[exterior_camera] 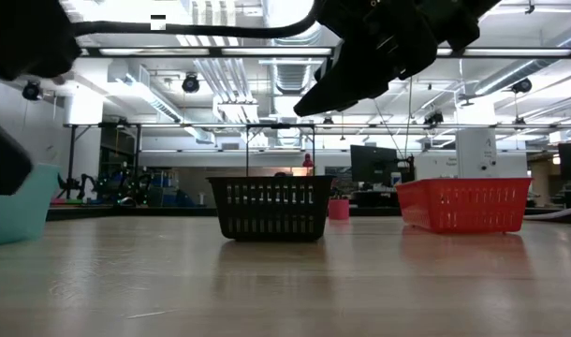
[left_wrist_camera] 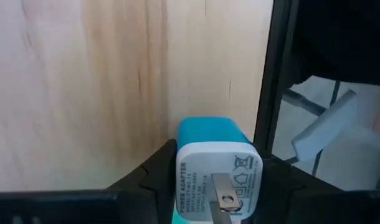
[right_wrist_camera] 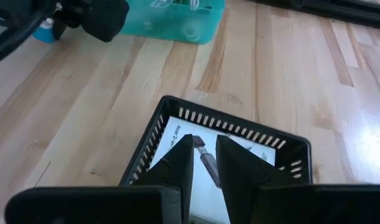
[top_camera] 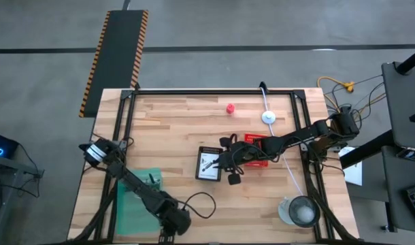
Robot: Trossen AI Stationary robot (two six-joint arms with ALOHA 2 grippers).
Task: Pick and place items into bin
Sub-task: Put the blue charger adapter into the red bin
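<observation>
A wooden surface (top_camera: 194,129) seen from above, framed by black rails, with two dark robot arms reaching over it. The right gripper (top_camera: 231,162) stretches in from the right edge and hangs over a black mesh basket (top_camera: 211,163) near the middle of the surface. In the right wrist view its jaws (right_wrist_camera: 204,163) stand slightly apart above the basket (right_wrist_camera: 227,124), and between them shows a small dark piece with a metal end (right_wrist_camera: 207,160); whether the fingers actually touch it cannot be told. A white printed card (right_wrist_camera: 177,140) lies flat on the basket's floor. Just beside the black basket, toward the right, sits a red mesh basket (top_camera: 256,151), partly covered by the arm. The left gripper (top_camera: 175,219) is at the near edge of the surface, next to a teal bin (top_camera: 136,201). Its jaws are clamped on a blue and white power adapter (left_wrist_camera: 216,171) whose metal prong faces the camera. A thin black cable (top_camera: 202,204) loops through the air beside this gripper. Farther back, a tiny red knob (top_camera: 230,108) stands alone. A white disc (top_camera: 268,117) on a white cord lies near the right rail, and a round clear container (top_camera: 301,211) sits at the near right corner.
</observation>
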